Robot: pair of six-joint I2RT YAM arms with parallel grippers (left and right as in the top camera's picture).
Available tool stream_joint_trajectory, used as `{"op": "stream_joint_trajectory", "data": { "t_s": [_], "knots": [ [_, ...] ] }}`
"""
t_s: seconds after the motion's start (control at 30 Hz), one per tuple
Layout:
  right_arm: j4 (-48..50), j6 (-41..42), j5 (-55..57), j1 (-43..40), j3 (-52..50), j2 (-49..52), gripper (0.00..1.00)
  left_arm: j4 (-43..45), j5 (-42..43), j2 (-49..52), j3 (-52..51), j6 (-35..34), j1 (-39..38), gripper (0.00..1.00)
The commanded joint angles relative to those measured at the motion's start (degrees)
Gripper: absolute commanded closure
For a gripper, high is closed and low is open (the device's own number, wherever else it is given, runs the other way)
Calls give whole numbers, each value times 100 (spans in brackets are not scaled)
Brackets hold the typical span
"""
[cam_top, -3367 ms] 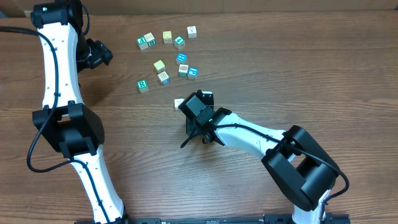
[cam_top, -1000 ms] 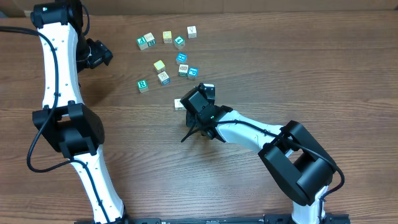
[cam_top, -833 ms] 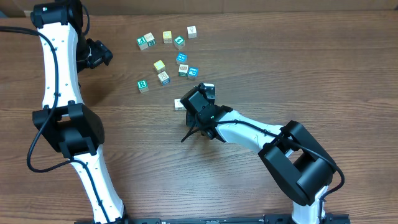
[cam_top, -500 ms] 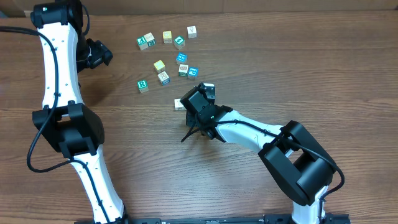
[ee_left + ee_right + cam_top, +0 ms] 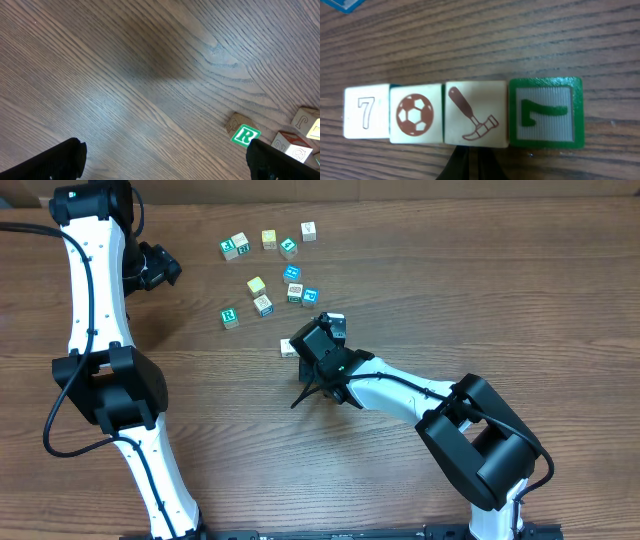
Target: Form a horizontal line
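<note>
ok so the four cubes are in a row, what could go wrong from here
1. The shut right tool sits close below the hammer cube. If it drags as it pulls away, it could push that cube out of the horizontal line.
2. The loose blue cube lies not far above the line, so a wide swing of the arm might knock it into the row.

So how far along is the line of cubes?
Done: four cubes sit touching in a straight row: white 7, ball, hammer, green 7. In hand: nothing; the right end effector is shut, tip at the hammer cube's edge; the left end effector is open, away. Left: probably only backing off.
</note>
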Motion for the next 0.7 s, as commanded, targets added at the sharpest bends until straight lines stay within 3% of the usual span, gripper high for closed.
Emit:
{"op": "stream_joint_trajectory", "data": {
  "t_s": [0.0, 0.27, 0.67],
  "knots": [
    [-505, -55, 85, -24, 144, -179, 96, -11, -13, -35, -13, -17, -42, 0],
    [-1298, -52, 588, -199, 251, -1274, 96, -11, -13, -35, -13, -17, -42, 0],
    [-1587, -651, -704, -2284, 254, -1272, 96, -11, -13, -35, -15, -17, -42, 0]
  ]
}}
